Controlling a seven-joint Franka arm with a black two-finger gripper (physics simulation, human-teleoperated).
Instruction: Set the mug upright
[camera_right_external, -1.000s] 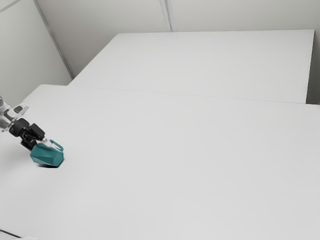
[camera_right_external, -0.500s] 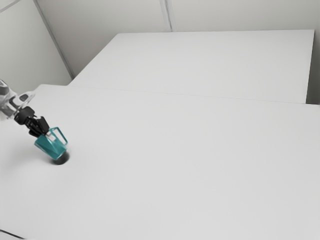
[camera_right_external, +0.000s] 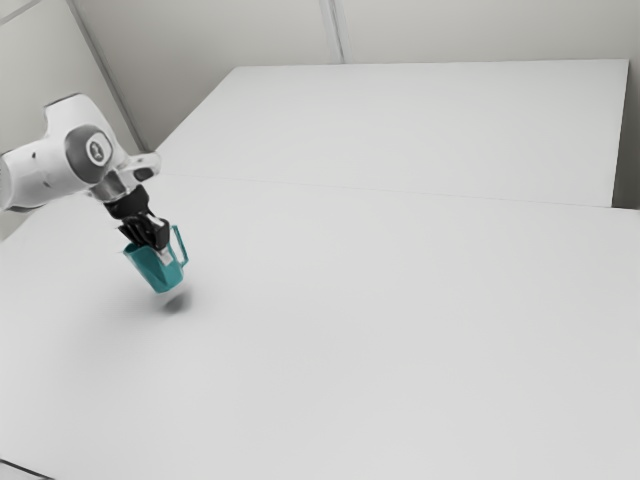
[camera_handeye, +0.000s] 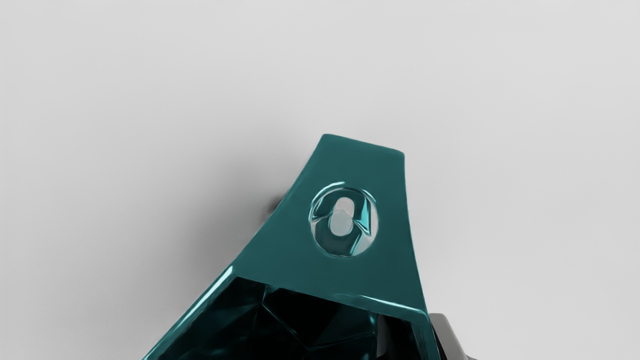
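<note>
Exterior view shows my hand (camera_right_external: 160, 250) gripping the teal mug (camera_right_external: 153, 270), tilted, base lowermost, raised above the counter (camera_right_external: 400, 330).

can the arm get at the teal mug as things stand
Yes, by the look of it: the claw seems to pinch the wall of the mug, one finger outside, and the mug hangs above the table with nothing visible in the way.

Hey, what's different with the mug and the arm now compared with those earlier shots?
The mug has risen off the table and moved toward the exterior view's right, swinging from its side to a base-down tilt. The gripper travelled with it and holds it now. The table stayed put.
</note>
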